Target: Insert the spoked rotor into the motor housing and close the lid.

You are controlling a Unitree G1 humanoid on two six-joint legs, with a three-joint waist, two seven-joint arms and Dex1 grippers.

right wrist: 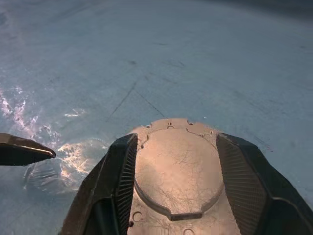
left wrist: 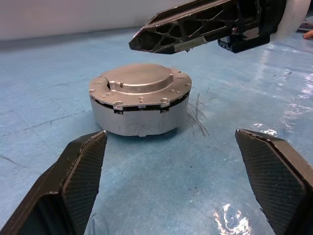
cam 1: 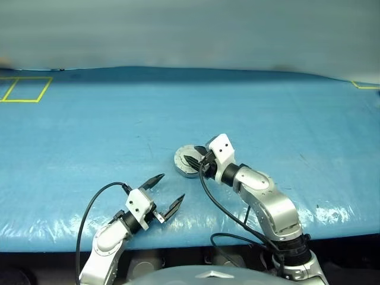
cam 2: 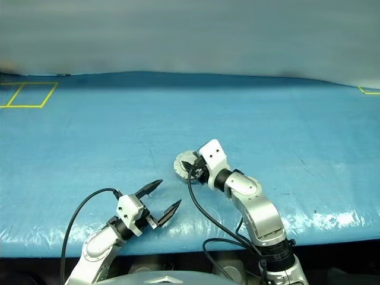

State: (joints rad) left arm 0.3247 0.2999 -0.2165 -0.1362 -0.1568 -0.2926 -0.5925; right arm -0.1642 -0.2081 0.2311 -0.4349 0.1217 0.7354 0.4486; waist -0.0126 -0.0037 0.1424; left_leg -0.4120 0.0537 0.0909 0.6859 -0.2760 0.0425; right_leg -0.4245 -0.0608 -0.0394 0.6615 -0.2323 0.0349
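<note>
The right tool hovers parted, empty, over the shut lid; the left tool, wide open, waits nearby.

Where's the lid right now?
The lid sits closed on the housing, mid-table on the blue mat, right under the right gripper, ahead of the left gripper.

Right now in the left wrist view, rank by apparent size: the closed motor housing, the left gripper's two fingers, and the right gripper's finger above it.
1. Left gripper's fingers, nearest the camera, so apparent only.
2. Motor housing, lid shut.
3. Right gripper's finger, partly cropped; close to the housing, unsure.
</note>
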